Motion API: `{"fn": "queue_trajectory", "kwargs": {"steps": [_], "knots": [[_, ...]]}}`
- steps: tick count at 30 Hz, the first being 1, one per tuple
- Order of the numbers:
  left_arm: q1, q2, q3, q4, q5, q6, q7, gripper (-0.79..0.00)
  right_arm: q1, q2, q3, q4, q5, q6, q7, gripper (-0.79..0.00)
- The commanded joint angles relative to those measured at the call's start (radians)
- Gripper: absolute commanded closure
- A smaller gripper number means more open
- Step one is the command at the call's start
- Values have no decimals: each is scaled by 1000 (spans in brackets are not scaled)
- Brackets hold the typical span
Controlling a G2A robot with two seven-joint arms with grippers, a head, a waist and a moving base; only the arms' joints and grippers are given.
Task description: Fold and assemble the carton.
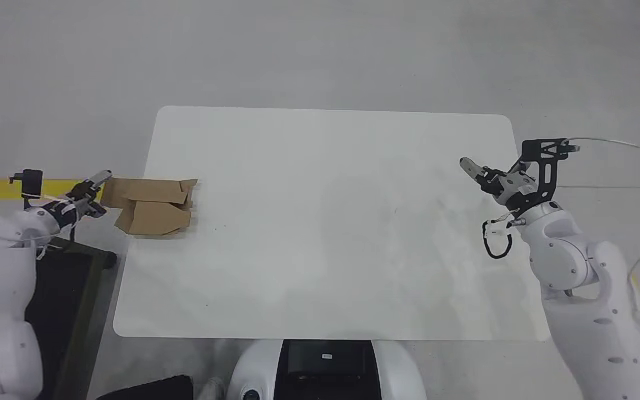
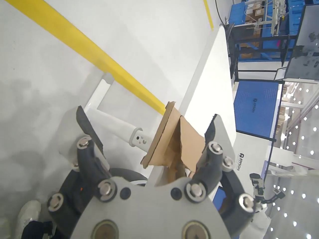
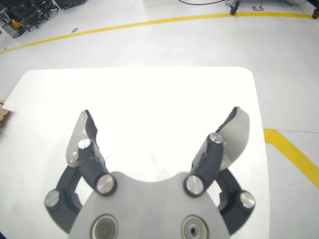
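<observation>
Carton (image 1: 150, 206): brown cardboard, lying low, flaps loose and uneven. It lies at the counter's (image 1: 330, 230) left edge, and part of it hangs out past that edge.

Left jaws: you will find them just off the counter's left edge, spread wide and gripping nothing. The carton's overhanging flap stands between them. One pad (image 2: 210, 130) sits right against the cardboard's outline; you cannot tell whether they touch.

Right jaws: over the counter near its right edge, spread wide, empty, at the far end of the counter from the carton.
</observation>
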Motion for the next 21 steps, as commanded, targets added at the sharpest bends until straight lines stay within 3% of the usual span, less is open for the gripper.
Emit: {"fn": "queue_trajectory", "kwargs": {"steps": [1,15,16,19,21], "knots": [[2,-4,5,1,-1,2,-8,-785,0,0,0,0,0,0,0,-785],[-1,-23,17,6,-48,39,-54,-773,0,0,0,0,0,0,0,-785],[-1,-23,18,5,-49,41,-54,-733,0,0,0,0,0,0,0,-785],[-2,-26,19,6,-59,47,-60,-440,0,0,0,0,0,0,0,-785],[-2,-27,19,7,-69,49,-66,-311,0,0,0,0,0,0,0,-785]]}}
